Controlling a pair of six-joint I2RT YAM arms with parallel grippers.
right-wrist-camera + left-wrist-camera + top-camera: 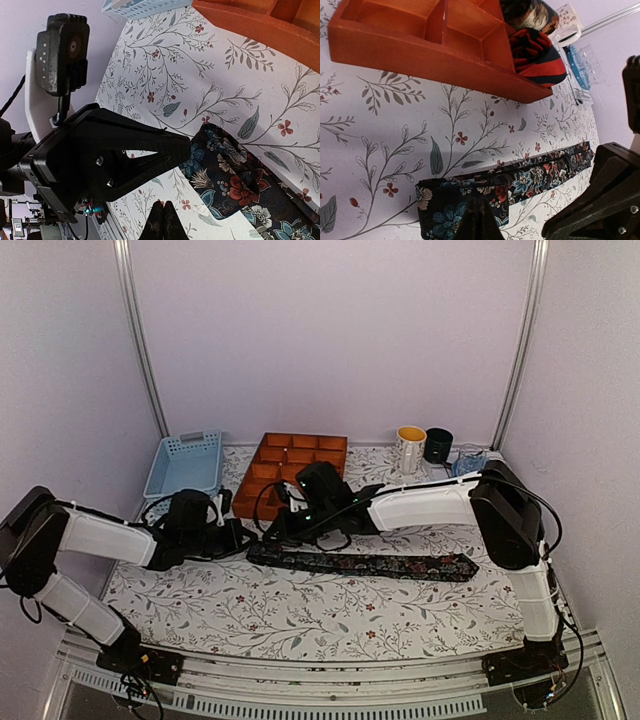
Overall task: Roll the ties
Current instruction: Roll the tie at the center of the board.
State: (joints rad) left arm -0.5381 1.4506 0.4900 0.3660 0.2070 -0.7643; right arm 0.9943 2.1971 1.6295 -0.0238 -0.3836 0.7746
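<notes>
1. The left tool (475,216) is seen closed over the left end of the tie (370,564); whether cloth is pinched cannot be told.
2. The right tool (162,215) is closed, just beside that end.
3. The tie is laid flat on the desk (300,612). It is judged light, limp and slippery, and best pinched at its end.
4. A rolled tie (536,52) in the tray (420,60) is shown only by the left wrist view.

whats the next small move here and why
Probably pinch the left end of the floral tie and turn it over onto itself to start the coil: the tie lies flat and unrolled, and the left gripper and right gripper both sit at that end.
</notes>
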